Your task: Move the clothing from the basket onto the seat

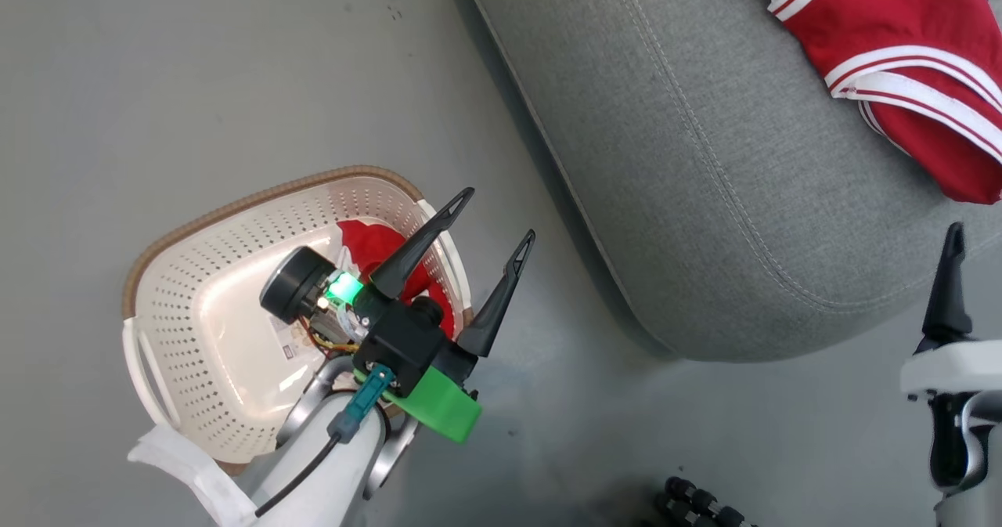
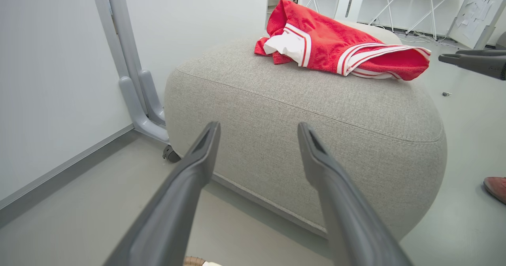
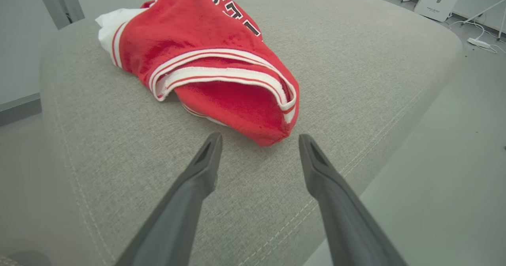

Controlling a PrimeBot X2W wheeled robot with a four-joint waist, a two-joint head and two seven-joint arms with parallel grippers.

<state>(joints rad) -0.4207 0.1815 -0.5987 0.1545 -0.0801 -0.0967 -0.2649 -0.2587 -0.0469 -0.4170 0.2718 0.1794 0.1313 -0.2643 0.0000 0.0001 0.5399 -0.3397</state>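
One red garment [image 1: 900, 65] with white stripe trim and dark lettering lies on the grey seat [image 1: 704, 182], at its far right. It is also in the left wrist view [image 2: 336, 48] and the right wrist view [image 3: 213, 60]. My right gripper [image 3: 259, 137] is open and empty, its tips just short of the garment's hem, over the seat [image 3: 355, 60]. A second red garment [image 1: 376, 249] lies in the cream basket [image 1: 235, 261], partly hidden by my left wrist. My left gripper [image 1: 501, 214] is open and empty above the basket's right rim, pointing at the seat [image 2: 308, 112].
The basket stands on grey floor left of the seat. A grey partition foot with a caster [image 2: 138, 100] stands by the seat's far side. A person's shoe [image 2: 496, 187] shows on the floor beside the seat. A black ribbed object [image 1: 697, 503] lies near my base.
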